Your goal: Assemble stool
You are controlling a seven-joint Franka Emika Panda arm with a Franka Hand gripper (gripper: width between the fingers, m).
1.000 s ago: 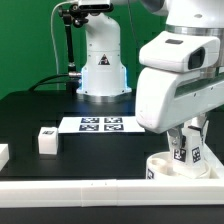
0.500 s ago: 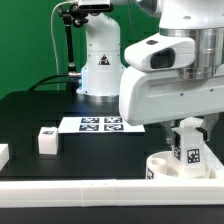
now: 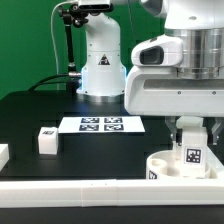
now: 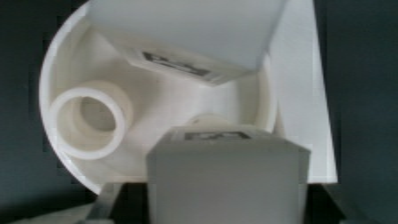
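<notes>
Arm points straight down at 4 o'clock in the exterior view, wrist vertical. Fingers (image 3: 181, 131) clenched on upright leg (image 3: 191, 155) over seat disc (image 3: 158, 166); contact unclear.

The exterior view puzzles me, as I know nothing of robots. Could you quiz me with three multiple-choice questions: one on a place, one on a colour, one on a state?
1. Where is the loose leg?
A. hanging in mid-air
B. on the table, to the exterior view's left of the marker board
C. leaning upside down against a wall

2. What colour is the table top?
A. black
B. red
C. yellow

3. What are the fingers doing?
A. spread wide and empty
B. gripping the marker board
C. closed on the held leg above the seat disc

Answers:
1. B: it stands on the table beside the board.
2. A: the top is plainly black.
3. C: the leg sits clamped between them over the disc.
</notes>
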